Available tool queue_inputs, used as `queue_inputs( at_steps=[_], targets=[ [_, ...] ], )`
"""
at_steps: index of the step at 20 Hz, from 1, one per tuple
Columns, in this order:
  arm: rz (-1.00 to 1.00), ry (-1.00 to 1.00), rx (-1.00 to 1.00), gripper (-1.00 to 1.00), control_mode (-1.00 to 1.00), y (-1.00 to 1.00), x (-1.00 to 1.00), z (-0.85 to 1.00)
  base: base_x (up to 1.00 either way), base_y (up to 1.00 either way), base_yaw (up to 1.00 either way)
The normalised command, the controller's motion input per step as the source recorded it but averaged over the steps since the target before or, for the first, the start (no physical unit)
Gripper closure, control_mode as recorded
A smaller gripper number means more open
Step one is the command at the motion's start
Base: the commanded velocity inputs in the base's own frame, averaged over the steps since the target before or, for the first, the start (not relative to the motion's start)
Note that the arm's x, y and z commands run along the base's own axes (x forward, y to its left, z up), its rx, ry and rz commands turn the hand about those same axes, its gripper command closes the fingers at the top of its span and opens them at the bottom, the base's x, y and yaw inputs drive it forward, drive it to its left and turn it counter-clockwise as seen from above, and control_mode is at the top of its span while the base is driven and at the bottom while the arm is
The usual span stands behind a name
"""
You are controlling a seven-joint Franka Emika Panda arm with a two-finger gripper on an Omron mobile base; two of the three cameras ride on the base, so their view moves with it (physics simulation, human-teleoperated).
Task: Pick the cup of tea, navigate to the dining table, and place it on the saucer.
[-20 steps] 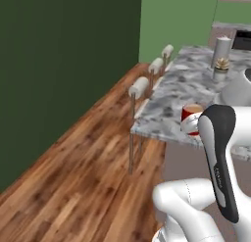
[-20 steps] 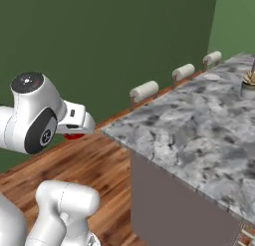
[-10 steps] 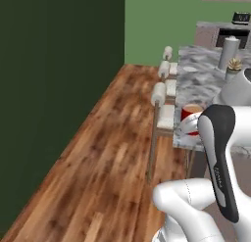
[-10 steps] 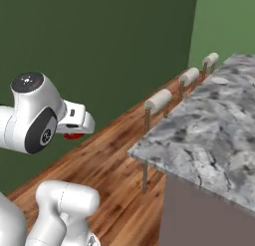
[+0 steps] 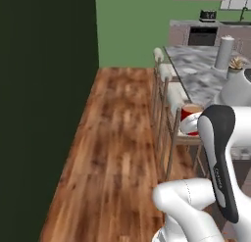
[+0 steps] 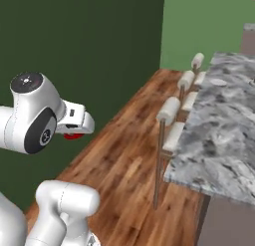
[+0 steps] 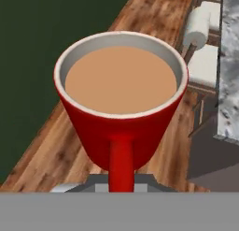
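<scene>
Clenched on the handle of the small red mug of brown tea (image 7: pixel 121 108), my gripper (image 7: pixel 121 181) holds the cup up off any surface — in the hand view the handle runs straight down into my dark finger mount, though the fingertips themselves are hidden behind it. The tea sits level inside the pale rim, just below the lip. From the left base view the mug (image 5: pixel 188 117) peeks out beside my white forearm, above the wooden plank floor (image 5: pixel 117 138); from the right base view just a sliver of red (image 6: pixel 74 136) shows under my wrist.

Beyond the cup, the long counter with the grey-white marbled stone top (image 6: pixel 224 125) runs along my right side, well apart from the mug. White-cushioned stools on thin wooden legs (image 6: pixel 172 118) line its near edge. On the far part of the top stand a tall grey cylinder (image 5: pixel 225 52) and a small potted succulent (image 5: pixel 237 63) — the dark green wall (image 6: pixel 84 56) is to my left.
</scene>
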Motion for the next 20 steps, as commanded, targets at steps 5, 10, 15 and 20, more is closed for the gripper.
queue_inputs(
  at_steps=[5,10,15,20],
  targets=[
    [0.00,0.00,0.00,1.00,1.00,0.00,0.00,0.00,0.88,1.00,-0.43],
    [0.00,0.00,0.00,1.00,1.00,0.00,0.00,0.00,0.87,1.00,-0.50],
    [0.00,0.00,0.00,1.00,1.00,0.00,0.00,0.00,0.85,1.00,-0.53],
    [0.00,0.00,0.00,1.00,1.00,0.00,0.00,0.00,0.88,0.91,-0.60]
  ],
)
